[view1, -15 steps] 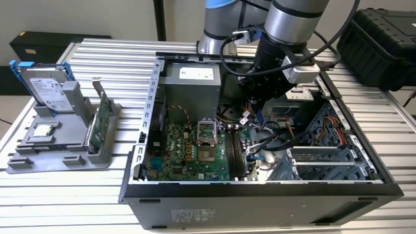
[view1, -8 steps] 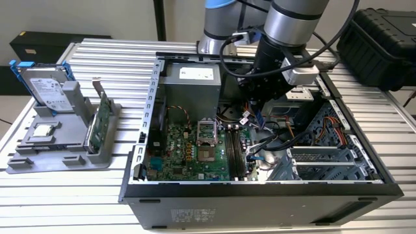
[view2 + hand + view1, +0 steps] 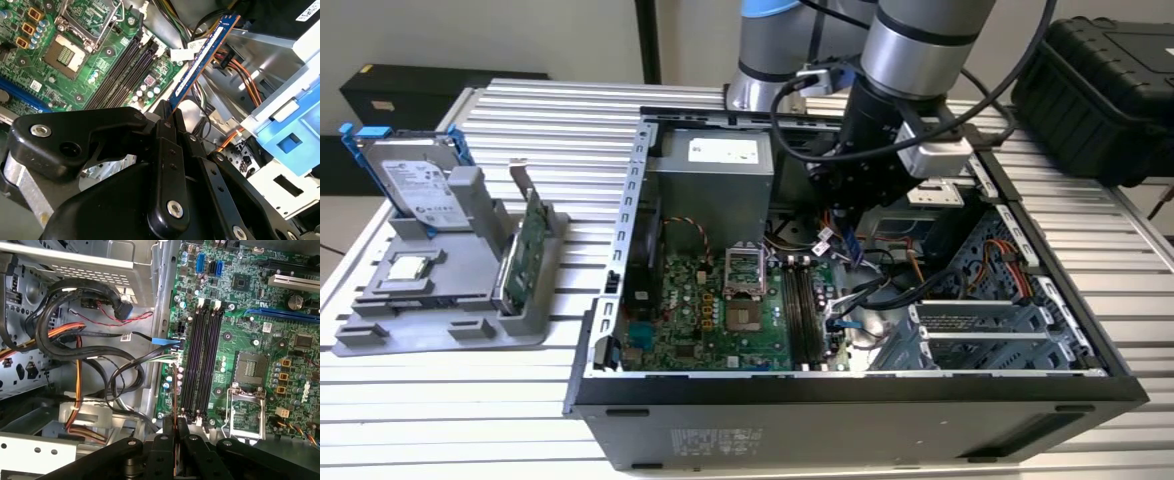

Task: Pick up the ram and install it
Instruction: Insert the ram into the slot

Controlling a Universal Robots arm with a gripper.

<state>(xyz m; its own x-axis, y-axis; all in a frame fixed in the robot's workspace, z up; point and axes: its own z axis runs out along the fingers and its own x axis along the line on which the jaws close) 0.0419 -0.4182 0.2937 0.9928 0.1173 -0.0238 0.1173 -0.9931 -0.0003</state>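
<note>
My gripper (image 3: 851,222) hangs inside the open computer case (image 3: 854,385), shut on the ram (image 3: 202,55). The ram is a thin blue stick that juts out from between the black fingertips (image 3: 165,117). In the first wrist view the ram (image 3: 174,402) shows edge-on above the gripper (image 3: 175,426). It sits off to the cable side of the black memory slots (image 3: 202,360), above the green motherboard (image 3: 707,320). The slots (image 3: 125,70) hold no stick.
Black and orange cables (image 3: 80,340) crowd the space beside the slots. A blue drive bay (image 3: 295,135) stands close to the gripper. On the exterior view's left, a grey stand (image 3: 440,300) holds a hard drive (image 3: 420,185) and a green card (image 3: 527,255).
</note>
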